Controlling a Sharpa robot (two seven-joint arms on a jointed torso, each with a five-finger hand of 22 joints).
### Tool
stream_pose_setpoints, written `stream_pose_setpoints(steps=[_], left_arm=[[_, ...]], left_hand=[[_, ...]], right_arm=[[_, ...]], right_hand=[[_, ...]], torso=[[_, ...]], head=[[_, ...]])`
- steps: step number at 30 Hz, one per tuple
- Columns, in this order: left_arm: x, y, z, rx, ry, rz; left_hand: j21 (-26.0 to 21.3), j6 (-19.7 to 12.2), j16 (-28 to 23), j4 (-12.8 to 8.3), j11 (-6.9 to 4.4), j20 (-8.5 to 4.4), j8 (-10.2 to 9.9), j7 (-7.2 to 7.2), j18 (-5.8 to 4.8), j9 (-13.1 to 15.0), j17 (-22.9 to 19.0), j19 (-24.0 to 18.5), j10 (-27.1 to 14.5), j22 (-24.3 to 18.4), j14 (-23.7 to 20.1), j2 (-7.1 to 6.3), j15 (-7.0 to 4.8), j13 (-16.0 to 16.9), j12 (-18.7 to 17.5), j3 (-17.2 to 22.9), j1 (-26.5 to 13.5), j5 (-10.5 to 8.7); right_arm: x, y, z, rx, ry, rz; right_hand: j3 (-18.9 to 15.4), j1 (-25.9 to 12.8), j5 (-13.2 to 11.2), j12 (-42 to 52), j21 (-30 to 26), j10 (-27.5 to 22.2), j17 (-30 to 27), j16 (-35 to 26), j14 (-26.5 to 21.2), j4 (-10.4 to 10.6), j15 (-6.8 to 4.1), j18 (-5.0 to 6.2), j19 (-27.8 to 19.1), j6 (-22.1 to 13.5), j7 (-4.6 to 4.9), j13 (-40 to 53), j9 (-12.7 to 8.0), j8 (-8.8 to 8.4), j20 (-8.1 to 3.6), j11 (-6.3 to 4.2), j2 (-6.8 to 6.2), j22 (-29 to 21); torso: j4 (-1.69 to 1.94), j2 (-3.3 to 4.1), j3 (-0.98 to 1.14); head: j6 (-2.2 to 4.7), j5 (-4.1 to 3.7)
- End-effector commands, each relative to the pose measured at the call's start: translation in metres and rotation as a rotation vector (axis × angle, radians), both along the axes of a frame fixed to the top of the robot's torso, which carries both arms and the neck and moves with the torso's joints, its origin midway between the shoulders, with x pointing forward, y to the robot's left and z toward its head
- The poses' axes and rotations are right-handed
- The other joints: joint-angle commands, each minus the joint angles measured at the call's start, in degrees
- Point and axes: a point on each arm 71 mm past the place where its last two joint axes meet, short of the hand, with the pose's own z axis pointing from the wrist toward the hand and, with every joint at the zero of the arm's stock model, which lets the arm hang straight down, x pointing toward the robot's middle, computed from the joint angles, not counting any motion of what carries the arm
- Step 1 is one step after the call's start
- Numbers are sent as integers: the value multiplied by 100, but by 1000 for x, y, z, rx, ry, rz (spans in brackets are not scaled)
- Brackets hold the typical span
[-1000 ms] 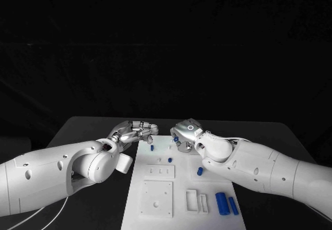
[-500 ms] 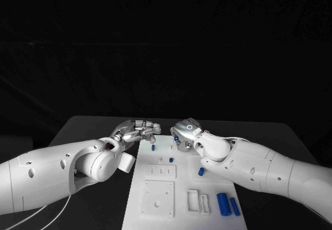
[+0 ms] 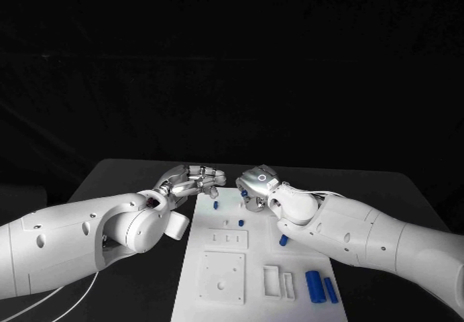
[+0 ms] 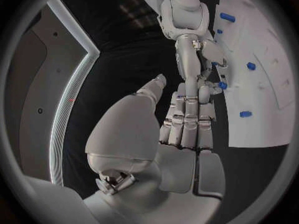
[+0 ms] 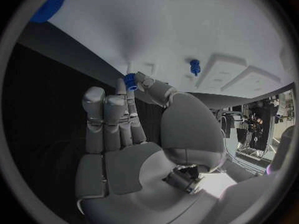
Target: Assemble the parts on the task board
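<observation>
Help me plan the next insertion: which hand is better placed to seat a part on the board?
Right, probably: the right hand already pinches a small blue part over the task board; the left hand holds nothing.
</observation>
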Motion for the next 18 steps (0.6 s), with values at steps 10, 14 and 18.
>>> stream_pose_setpoints(steps=[10,14,18], left_arm=[[-3,-6,8,-4,-20,-25],[-3,-7,9,-4,-21,-27],[-3,-7,10,-4,-23,-27]], left_hand=[[39,-30,10,-8,19,-33,-20,-19,77,-5,3,-3,3,-10,-32,-16,-7,11,-28,30,-40,15],[40,-30,10,-10,19,-34,-20,-19,77,-5,3,-3,3,-11,-32,-18,-7,12,-30,31,-41,15],[41,-29,11,-12,19,-35,-20,-20,76,-4,2,-4,4,-11,-31,-20,-7,12,-32,33,-43,14]], right_arm=[[1,1,-1,-12,3,8],[2,1,0,-13,2,4],[3,0,1,-11,-2,-2]], right_hand=[[13,62,37,26,33,118,-8,28,-174,42,-166,584,70,43,15,-2,-1,0,-114,-36,5,101],[15,63,37,26,34,118,-9,29,-175,44,-166,584,69,43,15,-1,-1,0,-114,-36,4,101],[16,64,37,24,34,117,-10,29,-175,47,-166,584,68,43,16,1,-2,-2,-114,-35,0,100]], torso=[[26,63,-27],[25,69,-24],[31,77,-29]], head=[[-3,13],[-14,28],[-6,27]])
